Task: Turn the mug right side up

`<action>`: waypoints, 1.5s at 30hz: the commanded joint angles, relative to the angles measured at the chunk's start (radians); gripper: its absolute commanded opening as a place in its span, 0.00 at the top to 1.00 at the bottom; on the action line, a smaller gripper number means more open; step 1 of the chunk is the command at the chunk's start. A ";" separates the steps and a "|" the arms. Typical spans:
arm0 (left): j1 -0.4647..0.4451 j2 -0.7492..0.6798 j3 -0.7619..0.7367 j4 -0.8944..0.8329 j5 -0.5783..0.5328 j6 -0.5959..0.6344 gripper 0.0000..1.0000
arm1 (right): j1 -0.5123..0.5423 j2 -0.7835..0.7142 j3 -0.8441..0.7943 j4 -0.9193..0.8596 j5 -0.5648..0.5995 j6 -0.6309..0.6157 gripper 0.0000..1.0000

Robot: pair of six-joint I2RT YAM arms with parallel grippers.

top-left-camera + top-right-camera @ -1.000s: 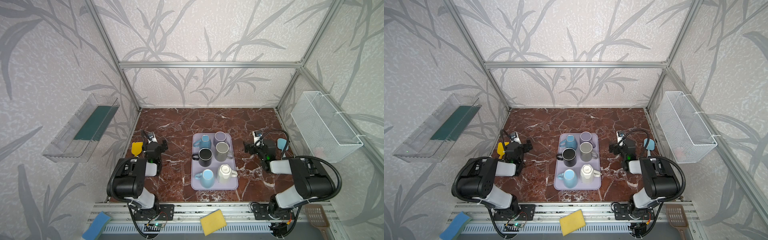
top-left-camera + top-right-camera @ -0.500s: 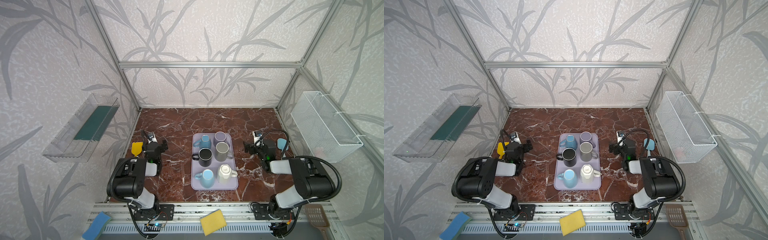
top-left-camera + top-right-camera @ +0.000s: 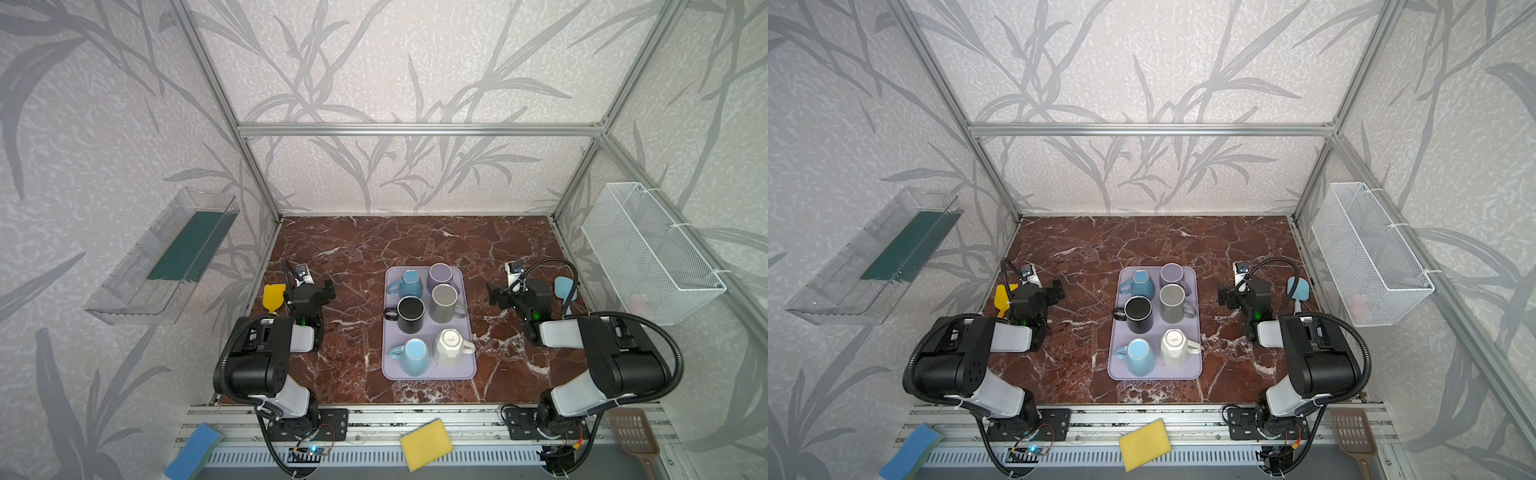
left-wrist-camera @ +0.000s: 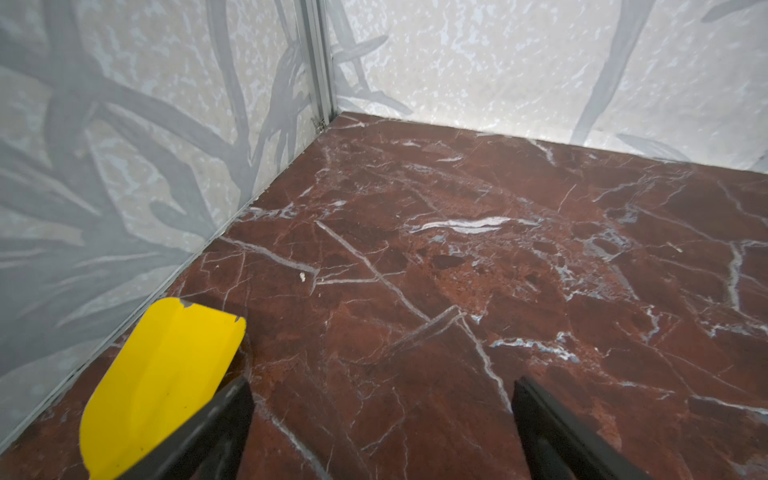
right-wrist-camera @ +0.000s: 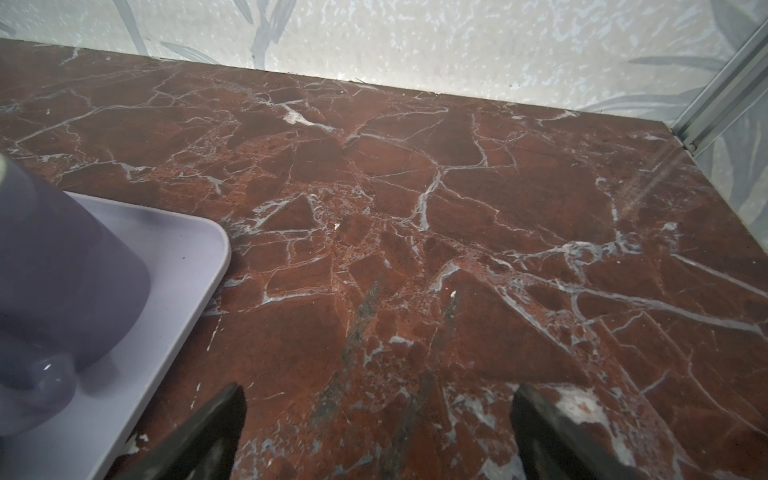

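White mug (image 3: pixel 449 348) sat upside down on the purple tray (image 3: pixel 430 372), at its near right corner, just beside a light blue mug (image 3: pixel 411 356), with a grey mug (image 3: pixel 444 302) behind it. The left gripper (image 4: pixel 380 390) and right gripper (image 5: pixel 378 392) sat off to each side of the tray, fingers wide apart, holding nothing.

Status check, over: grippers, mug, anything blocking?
Left gripper and right gripper open, empty, flanking the lilac tray. White faceted mug base-up on it, untouched. Light blue mug close beside it.
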 commanded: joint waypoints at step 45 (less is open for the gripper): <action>-0.197 -0.655 0.472 -1.179 0.245 -0.350 0.06 | 0.055 -0.706 0.402 -1.097 -0.168 0.322 0.01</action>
